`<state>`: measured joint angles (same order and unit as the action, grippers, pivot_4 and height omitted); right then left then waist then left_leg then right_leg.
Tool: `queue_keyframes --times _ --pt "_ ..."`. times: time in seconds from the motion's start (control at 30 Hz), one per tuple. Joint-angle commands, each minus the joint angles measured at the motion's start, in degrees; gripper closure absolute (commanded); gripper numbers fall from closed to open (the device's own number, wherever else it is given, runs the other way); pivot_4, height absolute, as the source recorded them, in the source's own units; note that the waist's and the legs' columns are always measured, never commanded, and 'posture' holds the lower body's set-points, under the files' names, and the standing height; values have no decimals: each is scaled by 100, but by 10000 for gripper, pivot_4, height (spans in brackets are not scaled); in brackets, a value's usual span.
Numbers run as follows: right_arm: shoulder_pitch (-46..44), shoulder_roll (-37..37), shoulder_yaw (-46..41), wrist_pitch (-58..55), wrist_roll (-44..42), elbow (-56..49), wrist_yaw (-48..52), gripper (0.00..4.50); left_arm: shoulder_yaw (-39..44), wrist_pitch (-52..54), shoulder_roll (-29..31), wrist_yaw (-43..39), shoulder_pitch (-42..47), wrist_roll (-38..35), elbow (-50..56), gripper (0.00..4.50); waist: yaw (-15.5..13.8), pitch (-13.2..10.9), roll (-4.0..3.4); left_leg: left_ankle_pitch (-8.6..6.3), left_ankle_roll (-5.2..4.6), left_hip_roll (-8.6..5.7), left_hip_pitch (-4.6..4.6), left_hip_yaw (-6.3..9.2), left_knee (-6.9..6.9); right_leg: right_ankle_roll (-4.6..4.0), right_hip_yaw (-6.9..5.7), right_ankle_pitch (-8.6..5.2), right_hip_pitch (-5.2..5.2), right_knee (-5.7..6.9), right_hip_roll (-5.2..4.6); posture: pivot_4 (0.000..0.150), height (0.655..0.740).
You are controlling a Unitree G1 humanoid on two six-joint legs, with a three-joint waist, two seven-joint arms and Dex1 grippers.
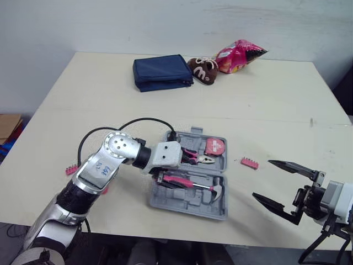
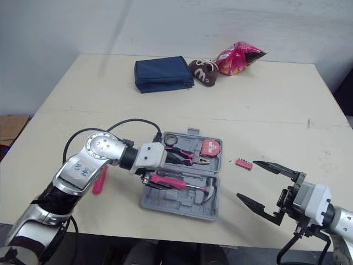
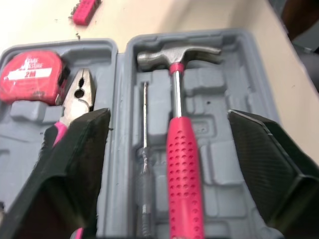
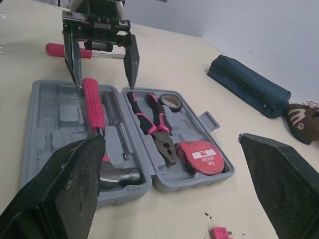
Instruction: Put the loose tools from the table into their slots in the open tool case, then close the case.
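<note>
The open grey tool case (image 1: 187, 207) lies near the table's front middle. In its slots are a pink-handled hammer (image 3: 182, 164), a thin tester screwdriver (image 3: 144, 164), pliers (image 3: 79, 94) and a red tape measure (image 1: 215, 146). My left gripper (image 1: 163, 178) hangs open and empty over the case's left end, its fingers straddling the hammer's handle. My right gripper (image 1: 262, 178) is open and empty, low over the table to the right of the case. Loose on the table are a pink bit holder (image 1: 249, 162) right of the case, another pink bit holder (image 1: 70, 169) and a pink-handled tool (image 2: 99, 179) at the left.
At the back of the table lie a navy pouch (image 1: 161, 72), a brown shoe-shaped item (image 1: 205, 69) and a pink snack bag (image 1: 238, 56). The table's front edge runs close under the case and my right gripper. A cardboard box (image 1: 8, 124) sits on the floor at the left.
</note>
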<state>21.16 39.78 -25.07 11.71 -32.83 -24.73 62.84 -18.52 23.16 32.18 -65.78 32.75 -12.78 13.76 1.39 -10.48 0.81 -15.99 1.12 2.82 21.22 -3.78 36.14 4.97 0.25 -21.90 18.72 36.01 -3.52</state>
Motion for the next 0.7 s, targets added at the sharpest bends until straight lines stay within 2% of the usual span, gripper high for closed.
queue_keyframes --times 0.03,0.13,0.7 --pt "-43 37 -60 -13 -46 -172 -32 0 115 -287 -141 204 -216 -31 -160 29994 -3 0 0 -2 -6 -1 0 0 1 3 0 2 -1 0 0 1500 7400" --pt "-93 41 -66 -22 -36 -125 -11 0 -121 -444 -205 378 -385 270 -383 44766 -2 0 0 -4 -10 -2 -3 1 -1 5 1 3 -1 0 0 1500 7400" --pt "41 -20 -139 157 -19 102 189 0 -726 -486 -216 617 -747 1006 -716 44766 -1 1 0 -8 -18 0 -6 1 -3 5 1 3 -5 -1 0 1500 7400"
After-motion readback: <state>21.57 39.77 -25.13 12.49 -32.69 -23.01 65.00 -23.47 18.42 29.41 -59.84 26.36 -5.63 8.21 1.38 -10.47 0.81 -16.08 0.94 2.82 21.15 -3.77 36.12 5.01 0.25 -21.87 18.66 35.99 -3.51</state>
